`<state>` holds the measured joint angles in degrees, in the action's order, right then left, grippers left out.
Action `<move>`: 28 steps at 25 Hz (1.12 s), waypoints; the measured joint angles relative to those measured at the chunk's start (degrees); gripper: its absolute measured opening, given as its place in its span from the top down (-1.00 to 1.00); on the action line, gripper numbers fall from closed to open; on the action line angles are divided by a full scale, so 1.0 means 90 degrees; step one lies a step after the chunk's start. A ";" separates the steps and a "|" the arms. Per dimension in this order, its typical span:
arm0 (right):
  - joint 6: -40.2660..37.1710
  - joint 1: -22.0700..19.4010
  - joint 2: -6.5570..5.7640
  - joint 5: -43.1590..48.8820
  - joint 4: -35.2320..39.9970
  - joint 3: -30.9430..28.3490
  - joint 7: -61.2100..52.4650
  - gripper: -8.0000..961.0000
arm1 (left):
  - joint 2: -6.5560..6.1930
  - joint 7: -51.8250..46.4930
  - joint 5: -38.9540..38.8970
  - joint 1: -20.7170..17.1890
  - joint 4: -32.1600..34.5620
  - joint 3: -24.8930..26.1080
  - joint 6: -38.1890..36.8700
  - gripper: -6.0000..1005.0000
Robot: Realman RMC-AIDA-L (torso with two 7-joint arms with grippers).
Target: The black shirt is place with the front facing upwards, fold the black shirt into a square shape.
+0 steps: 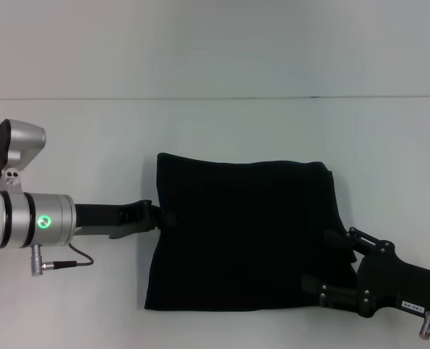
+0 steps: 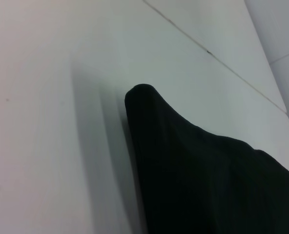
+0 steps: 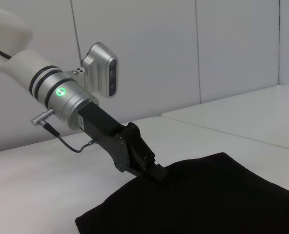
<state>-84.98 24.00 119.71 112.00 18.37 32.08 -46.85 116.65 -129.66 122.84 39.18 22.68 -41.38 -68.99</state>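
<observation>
The black shirt (image 1: 244,233) lies folded into a rough rectangle on the white table (image 1: 200,123), its plain black side up and no lettering showing. My left gripper (image 1: 163,215) reaches in from the left and is closing on the shirt's left edge about halfway along; the right wrist view shows its fingers (image 3: 158,173) nearly closed at the cloth (image 3: 208,200). My right gripper (image 1: 317,259) is at the shirt's near right corner, open, its two fingers spread over the cloth. The left wrist view shows only the shirt (image 2: 208,185), the table and a bit of the wall.
A seam line (image 1: 215,97) crosses the white table behind the shirt. A cable (image 1: 73,262) hangs from the left wrist, to the left of the shirt. White wall panels (image 3: 183,48) stand behind the table.
</observation>
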 joint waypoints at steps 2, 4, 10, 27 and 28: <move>0.0000 0.0000 0.0000 -0.0001 0.0000 0.0000 0.0000 -0.96 | 0.0015 -0.0003 -0.0003 0.0027 -0.0002 0.0014 0.0049 0.69; 0.0000 0.0000 0.0000 -0.0005 0.0000 0.0000 0.0000 -0.96 | 0.0030 -0.0004 -0.0008 0.0065 -0.0011 0.0031 0.0120 0.77; 0.0000 0.0022 0.0005 -0.0010 0.0000 0.0000 0.0000 -0.96 | 0.0051 -0.0069 -0.0091 0.0182 -0.0013 0.0077 0.0507 0.93; 0.0011 0.0082 0.0010 -0.0024 0.0003 -0.0042 0.0000 -0.96 | 0.0007 -0.0104 -0.0566 -0.0115 -0.0069 0.1051 0.0770 0.90; 0.0013 0.0084 0.0009 -0.0023 0.0004 -0.0053 0.0000 -0.96 | 0.0015 -0.0105 -0.0601 -0.0174 -0.0075 0.1099 0.0699 0.89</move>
<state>-84.87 24.75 119.79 111.79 18.40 31.60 -46.85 116.79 -130.60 117.43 37.61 22.00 -31.50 -62.70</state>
